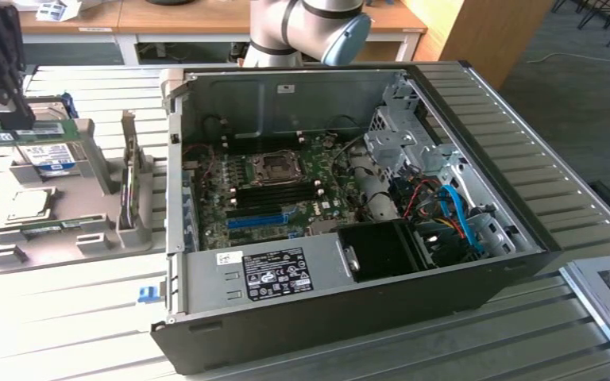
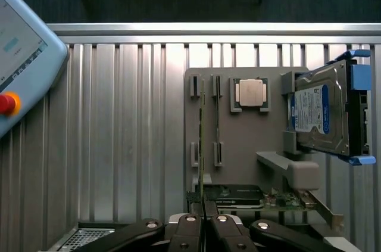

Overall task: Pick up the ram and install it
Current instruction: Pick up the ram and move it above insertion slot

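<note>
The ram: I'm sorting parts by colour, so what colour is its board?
Green, with a white sticker; the ram shows best in the exterior view.

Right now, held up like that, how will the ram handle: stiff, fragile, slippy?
Probably stiff and light: the ram is a thin, narrow green board. It could pivot or slip: the gripper pinches just a short stretch of its long edge. Likely fragile: a bare board with no casing.
</note>
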### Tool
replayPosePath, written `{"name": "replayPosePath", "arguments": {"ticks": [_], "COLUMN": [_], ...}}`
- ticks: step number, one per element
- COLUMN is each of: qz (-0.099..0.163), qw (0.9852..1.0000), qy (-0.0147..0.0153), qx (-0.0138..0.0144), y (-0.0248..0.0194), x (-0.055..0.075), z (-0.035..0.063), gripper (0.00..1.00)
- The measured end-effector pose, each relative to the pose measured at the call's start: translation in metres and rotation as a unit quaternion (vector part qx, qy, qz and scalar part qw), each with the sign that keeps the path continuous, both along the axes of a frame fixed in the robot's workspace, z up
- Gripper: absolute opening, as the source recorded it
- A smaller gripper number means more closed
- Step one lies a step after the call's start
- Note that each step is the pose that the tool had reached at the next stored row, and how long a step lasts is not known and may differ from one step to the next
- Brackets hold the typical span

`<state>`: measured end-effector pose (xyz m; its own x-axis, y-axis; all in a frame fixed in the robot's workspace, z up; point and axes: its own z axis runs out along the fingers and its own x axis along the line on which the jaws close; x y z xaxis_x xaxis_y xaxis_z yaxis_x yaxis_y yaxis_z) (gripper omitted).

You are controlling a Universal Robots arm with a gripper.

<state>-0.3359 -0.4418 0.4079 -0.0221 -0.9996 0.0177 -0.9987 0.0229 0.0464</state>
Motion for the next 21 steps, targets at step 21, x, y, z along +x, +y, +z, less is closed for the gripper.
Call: {"name": "replayPosePath", "arguments": {"ticks": [21], "qz": [0.001], "qw": [1.0000], "qy": [0.0001], "qx": [-0.0001], "y": [0.0000], "x": [0.030], "z": [0.0001], "gripper": [0.12]}}
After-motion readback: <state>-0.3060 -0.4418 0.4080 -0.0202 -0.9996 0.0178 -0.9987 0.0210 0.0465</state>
